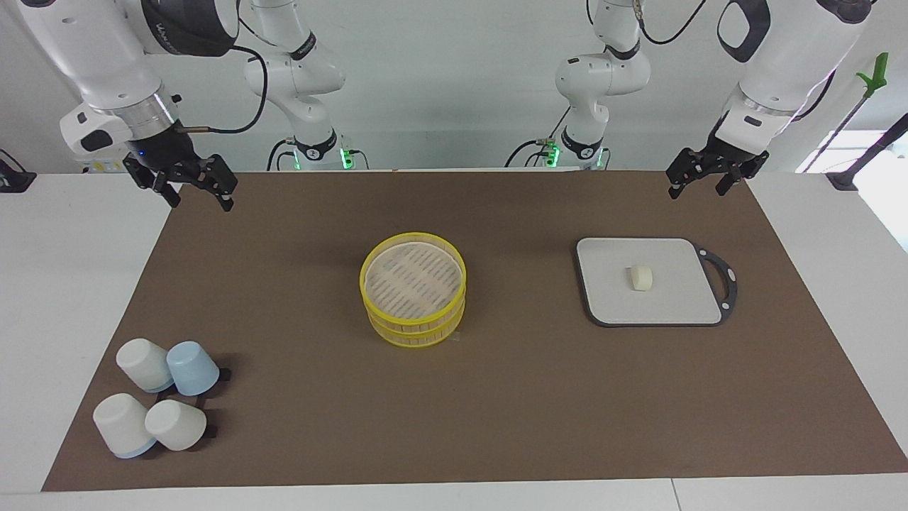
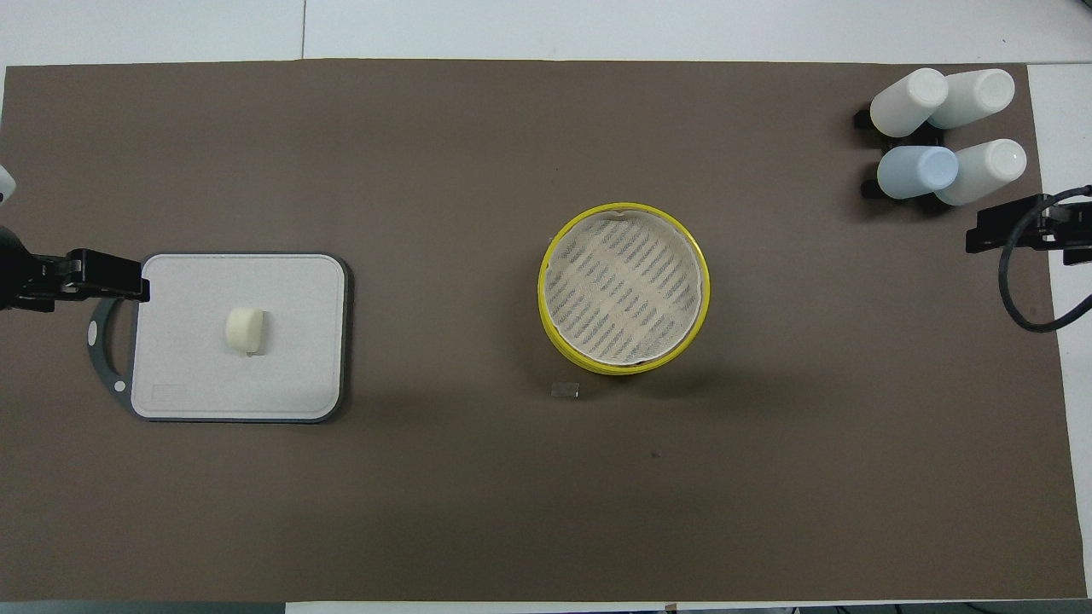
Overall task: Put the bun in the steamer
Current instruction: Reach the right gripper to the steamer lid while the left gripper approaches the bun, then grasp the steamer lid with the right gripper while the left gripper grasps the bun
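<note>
The bun (image 1: 641,277) lay on the grey board (image 1: 610,298), roughly at its middle, toward the left arm's end of the counter (image 1: 496,397). The board's black handle (image 1: 722,280) pointed at that end's edge. The steamer (image 1: 413,289) stood at the centre of the counter, its two yellow-rimmed tiers stacked and a slatted lid closing the top (the inside was hidden). Bun and steamer were well apart, with bare brown mat between them.

The left claw (image 1: 706,179) hung in the air over roughly the middle of the mat's edge at the left arm's end, its fingers spread wide and holding nothing. The right claw (image 1: 191,189) hung over the matching place at the right arm's end, likewise spread wide and empty. Neither claw was near the bun or the steamer.

Four cups (image 1: 159,404) sat clustered close together near the corner at the right arm's end, on the edge away from the robots: three white and one pale blue (image 1: 192,367). A small grey scrap (image 2: 565,390) lay on the mat just beside the steamer, on its robot-ward side.
</note>
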{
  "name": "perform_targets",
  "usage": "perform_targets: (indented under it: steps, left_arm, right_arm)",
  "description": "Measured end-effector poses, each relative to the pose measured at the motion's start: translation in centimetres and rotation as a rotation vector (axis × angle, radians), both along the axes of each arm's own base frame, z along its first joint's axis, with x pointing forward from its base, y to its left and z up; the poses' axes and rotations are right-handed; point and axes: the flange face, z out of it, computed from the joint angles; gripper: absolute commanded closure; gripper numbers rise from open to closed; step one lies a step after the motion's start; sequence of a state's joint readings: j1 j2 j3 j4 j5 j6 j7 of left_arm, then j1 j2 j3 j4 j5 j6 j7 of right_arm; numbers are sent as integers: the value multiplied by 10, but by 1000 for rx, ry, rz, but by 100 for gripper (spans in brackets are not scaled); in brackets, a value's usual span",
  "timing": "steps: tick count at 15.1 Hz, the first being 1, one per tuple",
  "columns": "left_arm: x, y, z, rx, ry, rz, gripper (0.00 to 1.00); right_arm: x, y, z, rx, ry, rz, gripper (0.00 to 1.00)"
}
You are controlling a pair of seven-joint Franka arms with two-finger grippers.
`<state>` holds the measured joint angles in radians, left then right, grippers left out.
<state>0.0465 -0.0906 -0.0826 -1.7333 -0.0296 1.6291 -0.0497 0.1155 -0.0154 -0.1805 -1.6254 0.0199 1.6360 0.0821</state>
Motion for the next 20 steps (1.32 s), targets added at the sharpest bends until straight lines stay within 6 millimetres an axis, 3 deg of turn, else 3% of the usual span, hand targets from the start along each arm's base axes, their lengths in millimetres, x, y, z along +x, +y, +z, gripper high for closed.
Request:
perform_targets:
  steps: [4,6,9,13,16,18,20]
  left_arm:
    - [0,0,0,0,0,0,0]
    - [0,0,0,0,0,0,0]
    - [0,0,0,0,0,0,0]
    - [0,0,0,0,0,0,0]
    - [0,0,0,0,0,-1,0]
    - [0,0,-5,0,-5,-2,0]
    - [-2,0,-23,1,-22,-13,0]
  right_arm:
    - [0,6,0,0,0,11,0]
    - [3,26,1,1,-14,47,0]
    - [10,112,-11,3,7,74,0]
    - [28,261,-28,-23,22,57,0]
    - [20,366,-58,-40,15,78,0]
    - [13,411,-81,-28,-9,58,0]
    - [14,429,-114,-33,-13,54,0]
